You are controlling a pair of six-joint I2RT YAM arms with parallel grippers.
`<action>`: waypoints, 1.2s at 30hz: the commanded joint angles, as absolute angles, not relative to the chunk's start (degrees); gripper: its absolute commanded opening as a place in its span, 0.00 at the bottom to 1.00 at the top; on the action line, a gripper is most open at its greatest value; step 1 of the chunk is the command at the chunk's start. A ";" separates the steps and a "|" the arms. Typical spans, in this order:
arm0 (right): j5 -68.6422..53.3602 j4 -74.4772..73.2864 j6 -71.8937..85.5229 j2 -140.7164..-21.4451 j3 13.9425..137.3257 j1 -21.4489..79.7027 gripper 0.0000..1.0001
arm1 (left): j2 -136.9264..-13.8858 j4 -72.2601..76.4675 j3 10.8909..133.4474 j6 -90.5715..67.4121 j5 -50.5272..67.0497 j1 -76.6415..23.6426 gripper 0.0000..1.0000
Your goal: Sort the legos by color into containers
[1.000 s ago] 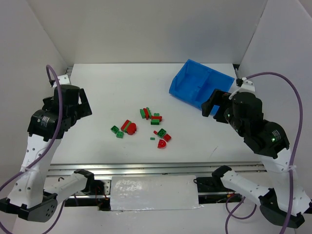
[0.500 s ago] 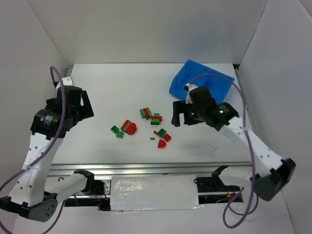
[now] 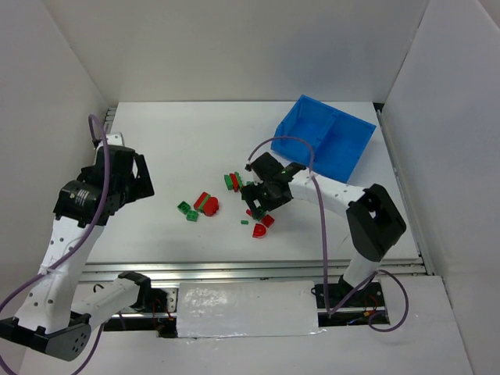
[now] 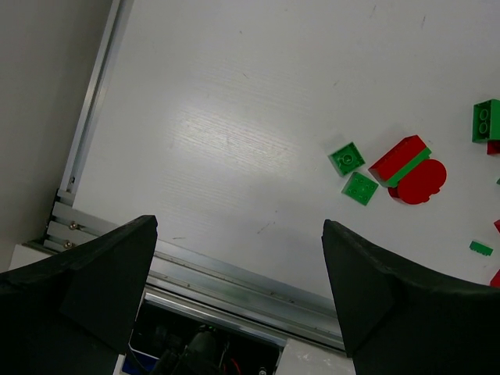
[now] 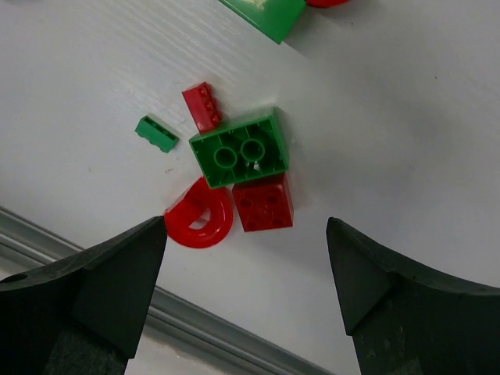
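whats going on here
Red and green legos are to be sorted into a blue bin. The right gripper hangs open over a small cluster of them mid-table, holding nothing. The left gripper is open too, off to the left of the pile. No legos show in the bin; all lie on the table.

Bright, even, diffuse light fills the overhead view, so the legos point(image 3: 207, 205) cast only short, soft shadows on the white table point(image 3: 195, 141). From the left wrist, a broad pale sheen lies on the table left of the green square bricks point(image 4: 353, 173), and the fingers point(image 4: 94, 281) of the left claw point(image 4: 238, 225) are dark and blurred. From the right wrist, the green brick point(image 5: 239, 150) is crisp, while the fingers point(image 5: 86, 289) of the right claw point(image 5: 246, 223) are dark and soft-edged.
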State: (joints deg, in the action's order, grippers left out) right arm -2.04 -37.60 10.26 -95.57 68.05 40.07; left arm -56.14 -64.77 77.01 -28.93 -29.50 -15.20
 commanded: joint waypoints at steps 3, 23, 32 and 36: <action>-1.58 -29.36 4.41 -98.96 68.82 41.22 0.91 | -54.93 -63.29 76.20 -28.92 -27.60 -15.29 0.99; -0.44 -26.28 2.11 -105.29 68.03 42.10 0.71 | -54.49 -61.09 74.53 -27.33 -25.14 -15.38 0.99; 3.51 -26.28 4.83 -102.40 68.38 41.92 0.37 | -55.02 -61.08 74.79 -27.33 -25.05 -15.38 1.00; 7.99 -26.19 9.22 -96.00 70.92 40.79 0.35 | -55.11 -61.17 74.88 -27.33 -24.79 -15.38 0.99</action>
State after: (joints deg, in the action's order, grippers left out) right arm 3.29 -27.64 5.65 -103.24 67.83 41.41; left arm -55.11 -62.54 74.61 -28.45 -25.17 -15.20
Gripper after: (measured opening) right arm 0.576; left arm 0.994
